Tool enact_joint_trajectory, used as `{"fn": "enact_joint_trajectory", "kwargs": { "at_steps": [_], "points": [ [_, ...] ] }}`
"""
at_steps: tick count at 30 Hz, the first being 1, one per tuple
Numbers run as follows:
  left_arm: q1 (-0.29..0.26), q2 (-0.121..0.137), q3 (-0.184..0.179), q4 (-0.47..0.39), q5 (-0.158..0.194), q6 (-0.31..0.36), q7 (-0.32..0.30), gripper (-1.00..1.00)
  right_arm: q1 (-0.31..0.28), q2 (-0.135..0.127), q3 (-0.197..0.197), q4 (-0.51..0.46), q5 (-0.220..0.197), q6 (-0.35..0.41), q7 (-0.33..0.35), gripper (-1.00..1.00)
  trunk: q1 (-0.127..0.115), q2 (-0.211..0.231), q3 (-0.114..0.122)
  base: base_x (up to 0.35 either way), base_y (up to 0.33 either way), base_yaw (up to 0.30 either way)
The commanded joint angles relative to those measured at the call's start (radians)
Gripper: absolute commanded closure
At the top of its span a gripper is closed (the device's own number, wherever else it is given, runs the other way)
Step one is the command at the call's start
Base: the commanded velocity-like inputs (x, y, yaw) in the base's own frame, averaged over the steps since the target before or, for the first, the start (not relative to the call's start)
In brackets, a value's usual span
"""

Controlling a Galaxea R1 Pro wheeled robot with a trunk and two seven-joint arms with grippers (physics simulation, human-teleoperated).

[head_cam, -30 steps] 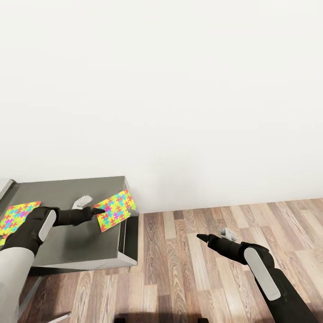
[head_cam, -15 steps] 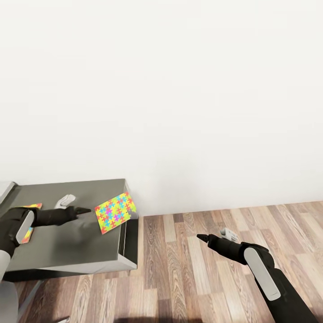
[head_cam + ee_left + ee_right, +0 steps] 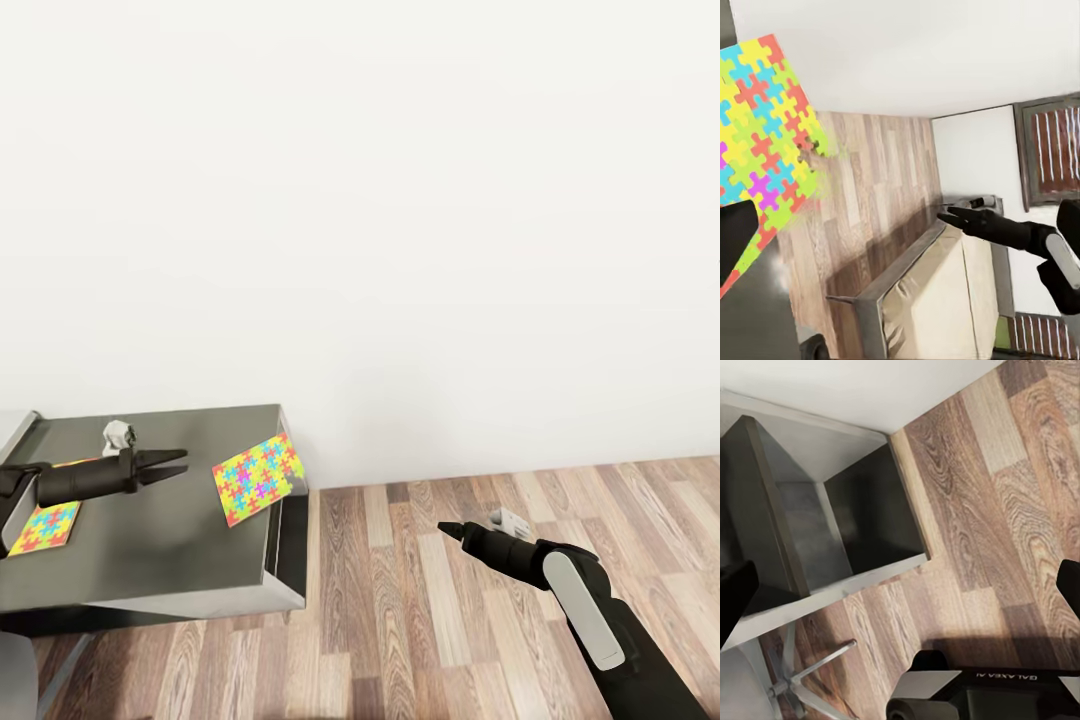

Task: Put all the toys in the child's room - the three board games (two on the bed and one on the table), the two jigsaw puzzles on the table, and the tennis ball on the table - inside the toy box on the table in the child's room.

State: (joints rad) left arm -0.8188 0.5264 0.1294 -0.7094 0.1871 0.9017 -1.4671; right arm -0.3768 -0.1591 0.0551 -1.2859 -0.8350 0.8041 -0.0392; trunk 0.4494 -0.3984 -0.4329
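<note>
Head view, entry: the left gripper (image 3: 172, 464), black and two-fingered, has drawn back from the thin jigsaw-patterned square (image 3: 258, 478) at the corner of the dark-grey lower desk section (image 3: 170, 560). A second ago its tip touched that square's near edge; now it sits well apart from it, jaws parted a little and holding nothing. The square has stayed put, one corner overhanging the desk edge, so no grasp was made and this puzzle is not yet picked up. The second jigsaw-patterned square (image 3: 45, 525) lies flat on the same surface, beside the left forearm and more exposed than before. Left arm pose: forearm roughly level above the desk, fingers pointing toward the first square, wrist rolled so the fingers stack one above the other. Left wrist view: the same square (image 3: 765, 142) fills the near field, with one dark finger at the edge. The right gripper (image 3: 452, 529) hangs low over the wood-plank floor (image 3: 420, 620), arm extended forward; whether its jaws are parted cannot be told. Judgement: a fresh approach is needed.
</note>
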Motion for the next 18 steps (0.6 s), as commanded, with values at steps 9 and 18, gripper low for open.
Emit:
{"fn": "enact_joint_trajectory", "kwargs": {
  "at_steps": [9, 18],
  "points": [
    [0.047, 0.003, -0.001, 0.008, 0.005, 0.002, -0.104, -1.0, -0.001, 0.0, 0.002, -0.002, -0.004, 0.001, -0.004, -1.0, 0.001, -0.002, 0.013, 0.0, 0.0, 0.0],
    [0.068, -0.002, 0.0, 0.007, 0.006, 0.002, -0.104, -1.0, -0.001, 0.0, 0.003, 0.0, -0.004, -0.001, -0.004, -1.0, 0.001, -0.002, 0.028, 0.0, 0.0, 0.0]
  ]
}}
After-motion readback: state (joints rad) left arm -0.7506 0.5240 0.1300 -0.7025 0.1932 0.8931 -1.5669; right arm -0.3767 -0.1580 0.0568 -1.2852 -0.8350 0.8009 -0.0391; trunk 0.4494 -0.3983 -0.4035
